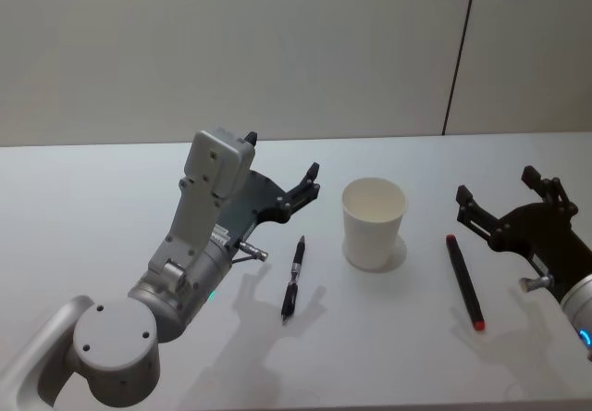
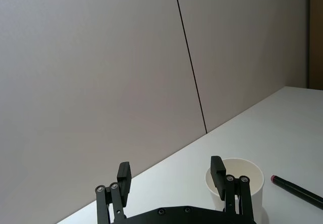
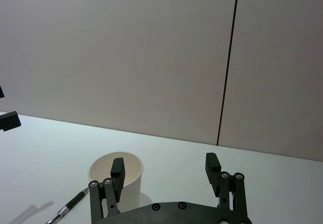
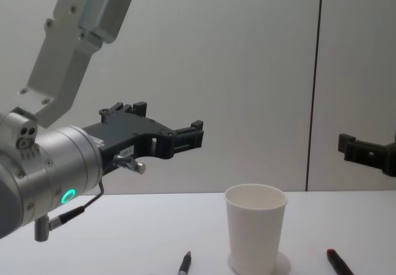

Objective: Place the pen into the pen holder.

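Observation:
The pen holder (image 1: 374, 223), a plain white paper cup, stands upright at mid-table with nothing inside it. A black pen (image 1: 293, 279) with a silver band lies to its left, and a dark pen with red ends (image 1: 464, 280) lies to its right. My left gripper (image 1: 282, 161) hovers open above the table, behind the black pen and left of the cup, holding nothing. My right gripper (image 1: 497, 186) hovers open right of the cup, just behind the red-ended pen. The left wrist view shows the left gripper (image 2: 170, 173), the cup (image 2: 237, 183) and the red-ended pen (image 2: 298, 189). The right wrist view shows the right gripper (image 3: 164, 166), the cup (image 3: 132, 176) and the black pen (image 3: 68, 209).
The white table (image 1: 111, 198) runs back to a plain wall with a dark vertical seam (image 1: 460, 50). In the chest view the cup (image 4: 255, 225) stands between the two pen tips (image 4: 184, 264) (image 4: 337, 261), with both grippers well above its rim.

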{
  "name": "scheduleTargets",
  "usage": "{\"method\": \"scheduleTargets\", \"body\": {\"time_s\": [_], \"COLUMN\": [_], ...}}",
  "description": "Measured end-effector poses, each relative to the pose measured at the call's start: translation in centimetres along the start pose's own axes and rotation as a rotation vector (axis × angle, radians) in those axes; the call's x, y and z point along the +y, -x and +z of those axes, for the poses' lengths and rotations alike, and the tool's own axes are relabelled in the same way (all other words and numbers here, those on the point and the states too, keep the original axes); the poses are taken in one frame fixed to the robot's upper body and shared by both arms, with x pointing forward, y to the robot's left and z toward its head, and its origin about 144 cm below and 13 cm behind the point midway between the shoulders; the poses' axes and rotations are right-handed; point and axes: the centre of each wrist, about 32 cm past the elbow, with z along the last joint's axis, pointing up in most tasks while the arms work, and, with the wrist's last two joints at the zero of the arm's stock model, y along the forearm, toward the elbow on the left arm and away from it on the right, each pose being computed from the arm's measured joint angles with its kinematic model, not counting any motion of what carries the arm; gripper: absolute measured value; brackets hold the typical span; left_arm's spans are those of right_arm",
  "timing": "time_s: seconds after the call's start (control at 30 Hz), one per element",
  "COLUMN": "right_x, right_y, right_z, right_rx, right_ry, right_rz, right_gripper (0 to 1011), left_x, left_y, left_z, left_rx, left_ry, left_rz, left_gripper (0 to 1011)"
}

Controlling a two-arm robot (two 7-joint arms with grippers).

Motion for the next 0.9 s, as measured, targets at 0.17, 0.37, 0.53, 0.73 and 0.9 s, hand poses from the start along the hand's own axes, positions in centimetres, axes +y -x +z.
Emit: {"method": "scheduleTargets", "body": {"time_s": [0.17,0.37,0.53,0.73,0.9], "right_x": [0.00,0.00,0.00,0.00,0.00], "right_y": [0.00,0.00,0.00,0.00,0.00], "right_z": [0.00,0.00,0.00,0.00,0.00], "right_rx": [0.000,0.000,0.000,0.000,0.000], "right_ry": [0.000,0.000,0.000,0.000,0.000], "right_rz": [0.000,0.000,0.000,0.000,0.000], "right_gripper": [1002,1002,1002,1002,1002], "left_x": [0.00,0.00,0.00,0.00,0.00], "left_y": [0.00,0.00,0.00,0.00,0.00], "left_z": [0.00,0.00,0.00,0.00,0.00], "left_rx": [0.000,0.000,0.000,0.000,0.000], "left_ry": [0.000,0.000,0.000,0.000,0.000], "left_rz": [0.000,0.000,0.000,0.000,0.000], "left_gripper": [1003,1003,1003,1003,1003]}}
